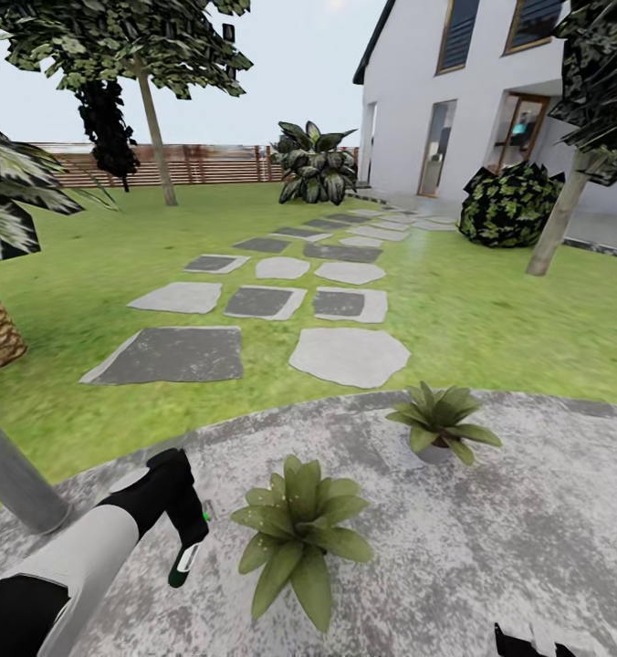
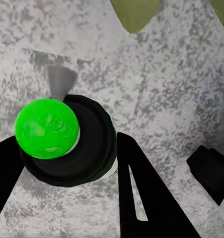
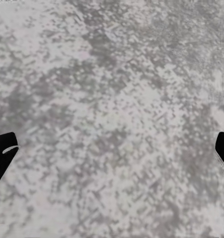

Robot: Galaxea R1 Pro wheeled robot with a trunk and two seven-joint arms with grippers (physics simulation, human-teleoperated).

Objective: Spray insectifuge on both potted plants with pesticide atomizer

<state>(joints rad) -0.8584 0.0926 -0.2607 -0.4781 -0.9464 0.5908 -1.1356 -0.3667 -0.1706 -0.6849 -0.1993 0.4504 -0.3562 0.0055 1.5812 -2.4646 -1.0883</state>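
Our left end effector (image 1: 188,538) grips the pesticide atomizer (image 1: 183,564), nozzle up over the patio (image 1: 491,538), just beside the nearer potted plant (image 1: 298,534). The other potted plant (image 1: 441,422) stands farther off. Our right end effector (image 3: 112,158) seems spread wide, with only fingertips (image 3: 1,153) visible.

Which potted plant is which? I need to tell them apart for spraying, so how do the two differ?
The near plant sits close beside the left gripper, which holds the spray bottle; the far plant stands apart, nearer the lawn. The near plant's pot is hidden under its leaves; the far plant's grey pot shows. Both are low olive-green rosettes standing on the grey patio.
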